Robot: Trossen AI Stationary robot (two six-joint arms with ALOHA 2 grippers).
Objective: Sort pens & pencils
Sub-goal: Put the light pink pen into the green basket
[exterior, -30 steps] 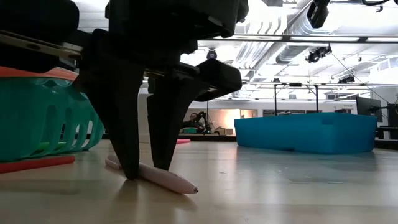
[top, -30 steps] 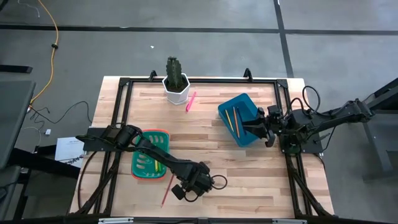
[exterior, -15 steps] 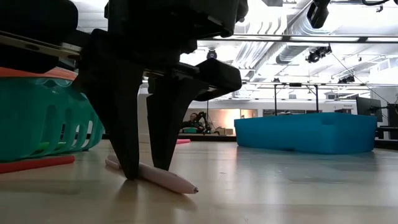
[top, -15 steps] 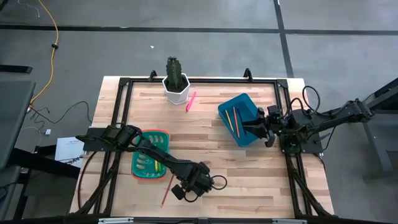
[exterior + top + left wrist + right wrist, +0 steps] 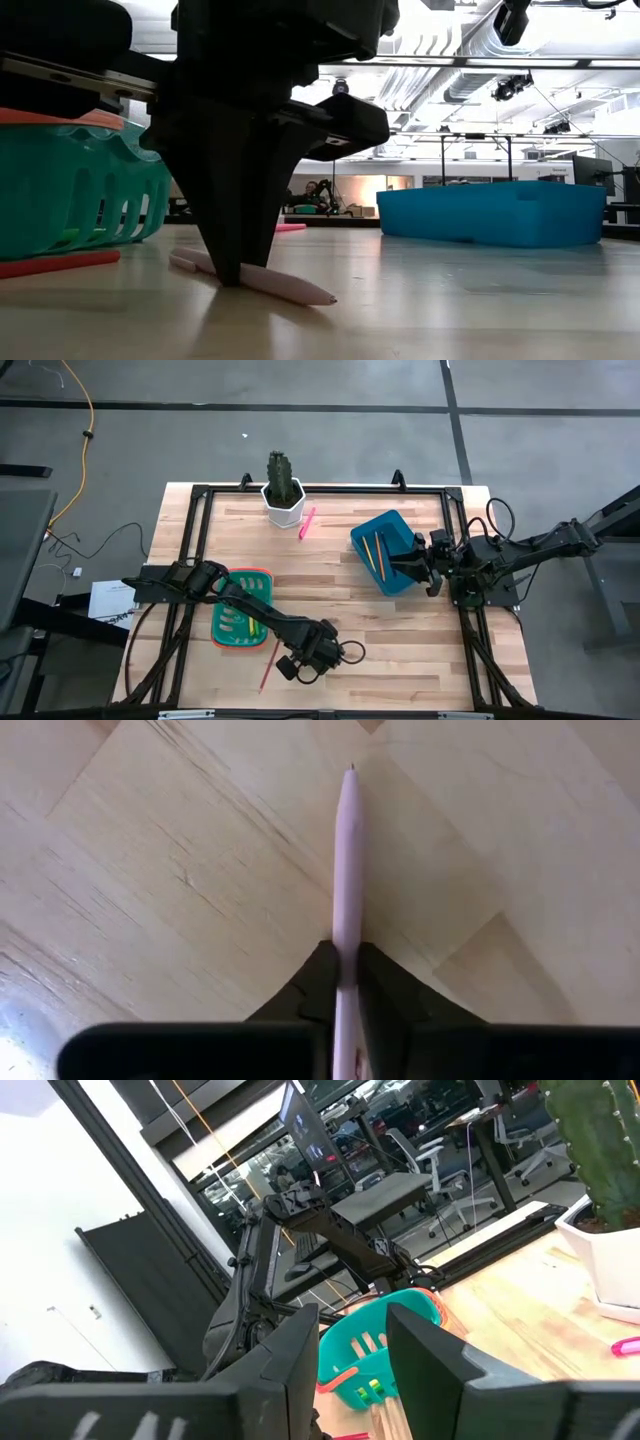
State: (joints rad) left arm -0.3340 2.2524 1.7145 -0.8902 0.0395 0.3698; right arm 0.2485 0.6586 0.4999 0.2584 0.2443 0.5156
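Pale pink pen (image 5: pixel 347 870): lain flat on the wooden table (image 5: pixel 400 650), clamped between the fingertips of the left gripper (image 5: pixel 232 272), its tip projected forward past them
Left gripper: lowered to the tabletop near the front edge, fingers (image 5: pixel 318 982) closed on the pale pink pen, one pad pressed to each side of the shaft
Red pencil (image 5: pixel 268 665): lain on the table just beside the left fingers, on the side toward the teal basket (image 5: pixel 228 618)
Teal basket: set behind the left fingers, green and yellow pens seen inside it
Hot pink pen (image 5: pixel 306 522): lain well apart from both grippers, beside the white cactus pot (image 5: pixel 283 505)
Blue bin (image 5: pixel 388 550): set well below the right fingers, orange pencils held in it
Right gripper (image 5: pixel 352 1355): hung well above the blue bin's outer edge, fingers spread apart, nothing between them
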